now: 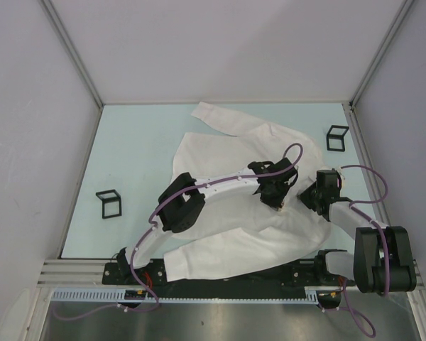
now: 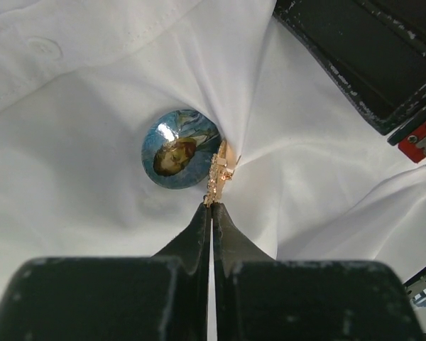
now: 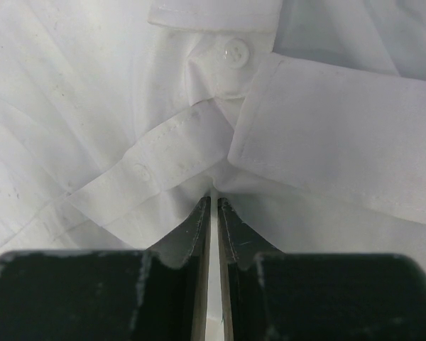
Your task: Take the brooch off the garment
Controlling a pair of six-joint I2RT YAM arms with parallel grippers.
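Note:
The white shirt [image 1: 227, 181] lies spread on the table. The brooch [image 2: 180, 148], a round blue glass dome with a painted face, sits on the cloth with a gold clasp [image 2: 219, 172] at its right side. My left gripper [image 2: 212, 204] is shut on the lower end of that gold clasp; in the top view it [image 1: 278, 204] is over the shirt's right chest. My right gripper [image 3: 214, 198] is shut on a fold of the shirt's cloth just below a button [image 3: 235, 50] and placket; in the top view it [image 1: 307, 197] is close to the right of the left gripper.
Two small black wire-frame cubes stand on the pale table, one at the left [image 1: 108, 203] and one at the back right [image 1: 336, 137]. The right arm's black body [image 2: 369, 57] shows at the upper right of the left wrist view. Walls close in the sides and back.

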